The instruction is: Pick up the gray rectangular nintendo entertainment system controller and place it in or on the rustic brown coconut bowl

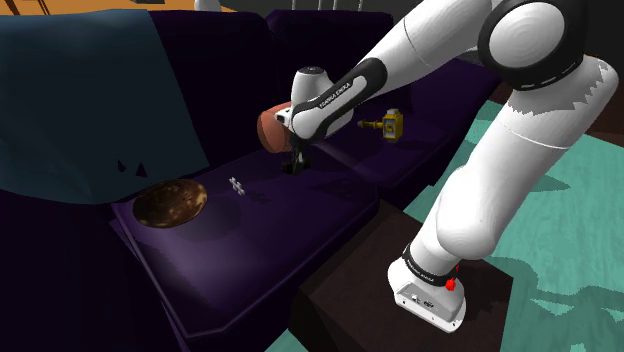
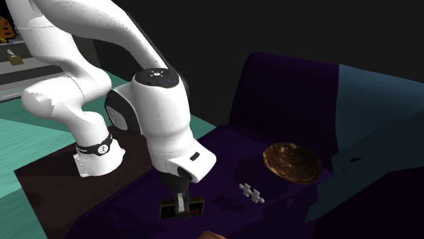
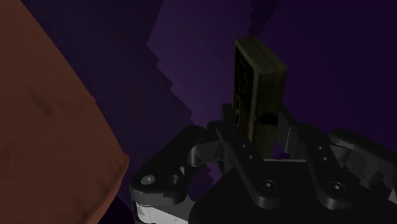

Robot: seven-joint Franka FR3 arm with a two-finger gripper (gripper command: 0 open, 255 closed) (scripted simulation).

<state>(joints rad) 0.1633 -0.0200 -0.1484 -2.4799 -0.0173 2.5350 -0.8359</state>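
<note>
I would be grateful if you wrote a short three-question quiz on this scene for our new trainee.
1. True or false: the controller already lies in the bowl.
2. In the shoulder view, what lies on the sofa cushion between the bowl and the gripper? A) a small white piece B) a red mug C) a green book
3. Fill in: the gripper's fingers are shut on the ____.
Key: 1 false; 2 A; 3 controller.
</note>
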